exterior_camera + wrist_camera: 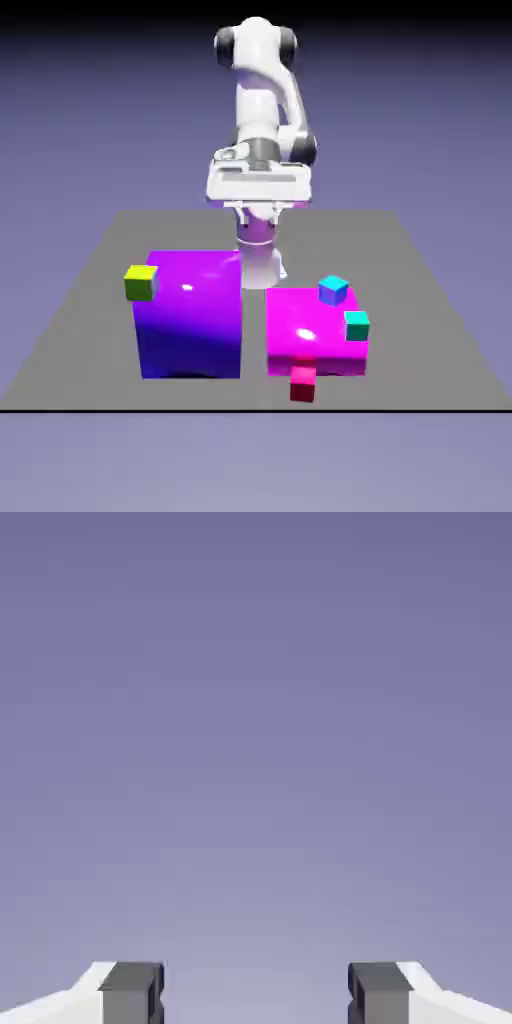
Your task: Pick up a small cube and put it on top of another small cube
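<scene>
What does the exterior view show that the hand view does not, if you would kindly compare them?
Only the exterior view: the yellow-green cube, blue cube, teal cube, red cube, purple block, magenta block, dark table, and the arm.

Only the hand view: a close look at the finger tips, far apart with nothing between them but backdrop.

Both: the open fingers, small in the exterior view, and the blue-violet backdrop.
</scene>
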Available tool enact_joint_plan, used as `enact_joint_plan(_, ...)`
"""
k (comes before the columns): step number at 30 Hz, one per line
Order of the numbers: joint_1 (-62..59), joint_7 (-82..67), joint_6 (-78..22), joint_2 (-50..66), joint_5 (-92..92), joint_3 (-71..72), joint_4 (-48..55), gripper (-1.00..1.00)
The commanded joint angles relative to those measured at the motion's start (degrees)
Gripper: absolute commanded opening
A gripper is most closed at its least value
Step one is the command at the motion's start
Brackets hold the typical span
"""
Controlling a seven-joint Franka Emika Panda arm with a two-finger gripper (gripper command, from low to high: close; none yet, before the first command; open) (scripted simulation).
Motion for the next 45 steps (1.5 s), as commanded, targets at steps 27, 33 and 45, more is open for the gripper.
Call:
enact_joint_plan(27, -9.4, 29.5, -23.5, 52.7, -11.5, 18.1, 28.0, 0.00)
enact_joint_plan(33, -6.2, 32.3, -17.2, 60.4, -15.5, 14.1, 29.3, -1.00)
enact_joint_plan(45, -20.1, 41.9, -42.4, 37.0, -3.8, 13.3, 32.7, -1.00)
